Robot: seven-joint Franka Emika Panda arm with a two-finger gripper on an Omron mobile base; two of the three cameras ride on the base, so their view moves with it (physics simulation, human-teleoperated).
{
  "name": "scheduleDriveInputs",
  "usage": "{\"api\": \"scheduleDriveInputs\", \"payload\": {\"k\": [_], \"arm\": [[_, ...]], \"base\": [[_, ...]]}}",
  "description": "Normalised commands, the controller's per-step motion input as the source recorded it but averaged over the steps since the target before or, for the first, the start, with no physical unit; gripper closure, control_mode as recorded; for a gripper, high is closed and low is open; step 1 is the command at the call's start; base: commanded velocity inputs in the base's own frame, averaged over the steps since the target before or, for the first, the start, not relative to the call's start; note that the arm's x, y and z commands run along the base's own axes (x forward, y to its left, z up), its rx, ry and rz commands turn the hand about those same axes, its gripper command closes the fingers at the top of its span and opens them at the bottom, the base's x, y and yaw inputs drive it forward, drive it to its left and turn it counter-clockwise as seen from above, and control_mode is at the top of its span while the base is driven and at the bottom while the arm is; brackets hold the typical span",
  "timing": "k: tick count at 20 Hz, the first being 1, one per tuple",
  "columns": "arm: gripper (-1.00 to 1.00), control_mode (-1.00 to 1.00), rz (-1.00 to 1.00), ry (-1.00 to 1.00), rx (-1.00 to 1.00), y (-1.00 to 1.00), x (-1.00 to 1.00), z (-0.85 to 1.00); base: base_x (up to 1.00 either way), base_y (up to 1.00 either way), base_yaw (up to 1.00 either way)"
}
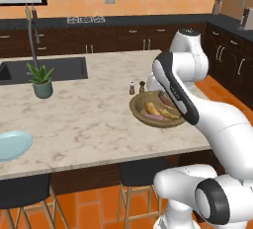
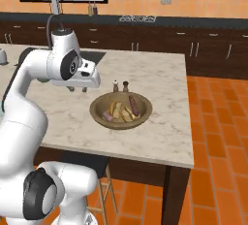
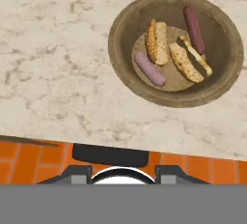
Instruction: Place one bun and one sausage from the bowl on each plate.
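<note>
Surface (image 1: pixel 89 119) big, marble. Bowl (image 3: pixel 126 66) near its edge, holds buns (image 3: pixel 156 42) and sausages (image 3: pixel 150 68). Pale plate (image 1: pixel 12 144) far left, bare. Gripper (image 2: pixel 77 88) hangs beside bowl; it is open. Step: reach in, grab bun.

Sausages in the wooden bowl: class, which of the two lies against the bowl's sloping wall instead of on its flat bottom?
The darker sausage on the shaker side, lying up the bowl wall. The paler sausage rests on the flat bottom beside a bun.
</note>
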Motion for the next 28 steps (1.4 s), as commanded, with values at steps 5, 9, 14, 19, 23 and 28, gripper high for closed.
{"api": "scheduleDriveInputs", "payload": {"k": [5,9,14,19,23,28], "arm": [[-1.00,-1.00,-0.05,0.00,0.08,-0.63,-0.01,-0.47],[-1.00,-1.00,0.00,0.00,0.00,-0.77,0.31,-0.88],[-1.00,-1.00,0.01,0.00,-0.11,-0.53,0.68,-0.71],[-1.00,-1.00,0.03,0.00,-0.13,-0.39,0.93,-0.36],[-1.00,-1.00,0.07,0.15,-0.09,-0.21,0.67,-0.35],[-1.00,-1.00,0.16,0.30,-0.04,-0.22,0.77,-0.44]], "base": [[0.00,0.00,0.00],[0.00,0.00,0.00],[0.00,0.00,0.00],[0.00,0.00,0.00],[0.00,0.00,0.00],[0.00,0.00,0.00]]}}
